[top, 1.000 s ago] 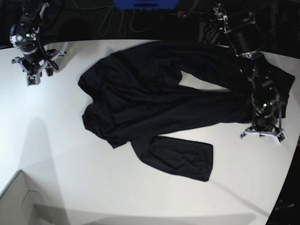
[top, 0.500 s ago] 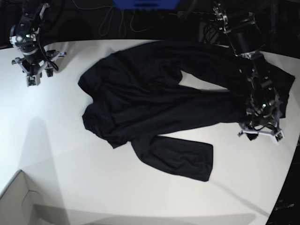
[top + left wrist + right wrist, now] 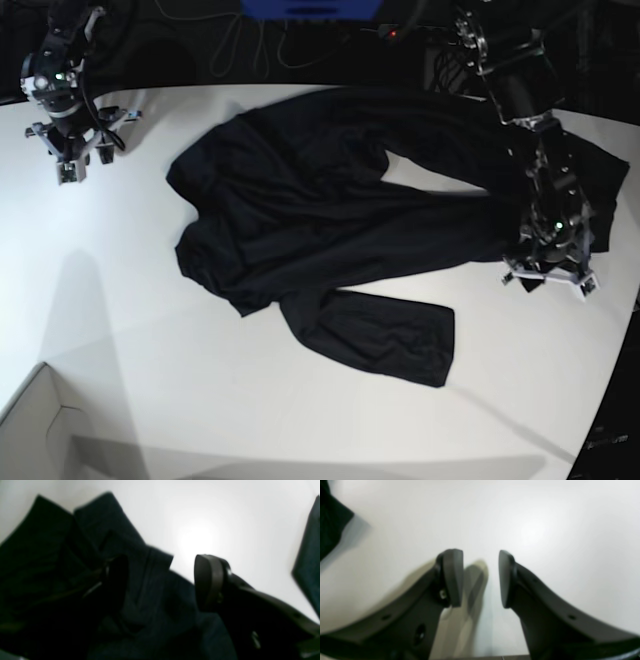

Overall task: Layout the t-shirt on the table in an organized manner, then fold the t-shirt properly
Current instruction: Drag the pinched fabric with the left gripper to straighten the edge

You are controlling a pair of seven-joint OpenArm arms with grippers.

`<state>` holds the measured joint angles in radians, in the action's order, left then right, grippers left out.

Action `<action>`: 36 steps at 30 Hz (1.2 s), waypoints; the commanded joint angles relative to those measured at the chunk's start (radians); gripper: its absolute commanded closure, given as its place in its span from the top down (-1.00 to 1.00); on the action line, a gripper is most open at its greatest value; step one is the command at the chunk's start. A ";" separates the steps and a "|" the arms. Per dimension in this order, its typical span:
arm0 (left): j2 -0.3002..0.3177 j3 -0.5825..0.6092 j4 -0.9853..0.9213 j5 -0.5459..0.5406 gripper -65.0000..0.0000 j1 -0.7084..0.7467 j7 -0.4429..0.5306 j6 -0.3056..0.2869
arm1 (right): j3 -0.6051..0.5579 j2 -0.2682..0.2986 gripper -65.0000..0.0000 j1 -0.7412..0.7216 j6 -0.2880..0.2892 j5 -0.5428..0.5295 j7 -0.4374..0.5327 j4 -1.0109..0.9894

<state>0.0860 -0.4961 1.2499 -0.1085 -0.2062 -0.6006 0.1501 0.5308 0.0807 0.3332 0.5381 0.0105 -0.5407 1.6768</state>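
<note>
1. The soft black t-shirt [image 3: 330,230] lies crumpled in the middle of the big white table [image 3: 150,330].
2. The left gripper [image 3: 160,580] sits spread wide over the shirt's edge, holding nothing.
3. The right gripper [image 3: 481,577] is partly spread above bare table, well apart from the shirt.

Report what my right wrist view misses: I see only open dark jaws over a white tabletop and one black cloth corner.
Observer: The large black t-shirt lies crumpled across the middle of the white table, not laid flat.
Operator: Give me the left gripper.
Observer: The left gripper is open, jaws apart over a bunched shirt edge.
Operator: Place my right gripper.
Observer: The right gripper sits at the table's far corner, apart from the shirt.
</note>
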 commanded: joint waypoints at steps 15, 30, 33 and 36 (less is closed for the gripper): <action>0.005 -0.065 -0.031 0.002 0.15 -0.026 0.023 0.001 | 0.007 0.014 -0.28 -0.001 0.000 -0.011 0.018 0.016; -0.016 -0.080 0.050 -0.084 -1.00 -0.019 0.104 -0.005 | 0.002 0.014 -0.28 -0.004 0.000 -0.011 0.018 0.015; -0.015 -0.060 0.126 -0.176 -0.98 -0.019 0.103 -0.005 | 0.002 0.014 -0.28 -0.004 0.000 -0.011 0.018 0.015; -0.007 -0.003 0.198 -0.224 -0.99 -0.023 0.101 -0.005 | 0.002 0.015 -0.28 -0.004 0.000 -0.011 0.018 0.015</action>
<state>0.0742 -0.5022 1.4307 -0.3294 -0.2077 -0.5163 0.1505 0.5293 0.0830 0.3302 0.5381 0.0105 -0.5404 1.6764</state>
